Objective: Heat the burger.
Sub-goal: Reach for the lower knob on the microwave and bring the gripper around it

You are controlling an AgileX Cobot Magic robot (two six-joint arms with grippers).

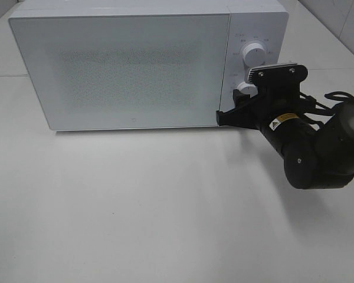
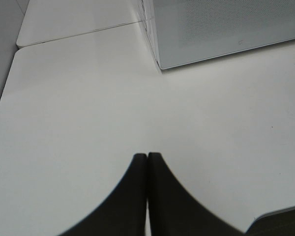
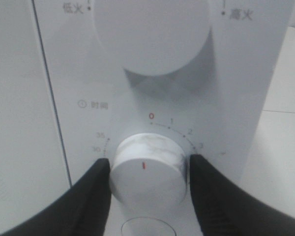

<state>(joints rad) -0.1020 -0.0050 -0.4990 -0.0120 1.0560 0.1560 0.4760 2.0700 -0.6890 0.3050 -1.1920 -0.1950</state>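
Right wrist view: the right gripper [image 3: 146, 164] straddles the lower knob [image 3: 147, 179] of the microwave [image 1: 124, 71]. One black finger [image 3: 86, 201] presses against each side, so the gripper is partly closed and gripping the knob. The knob's red mark points up toward the red 0.

The burger shows in no view, so its place relative to the fingers and its look cannot be told. The frosted door [image 1: 121, 65] is shut.

The left gripper [image 2: 147, 160] hovers over the table [image 2: 88, 98] well back from the microwave, fingers pressed together and holding nothing. A broad stretch of white table lies open in front of the door. The right arm [image 1: 318, 147] crowds only the end by the control panel [image 1: 271, 35].
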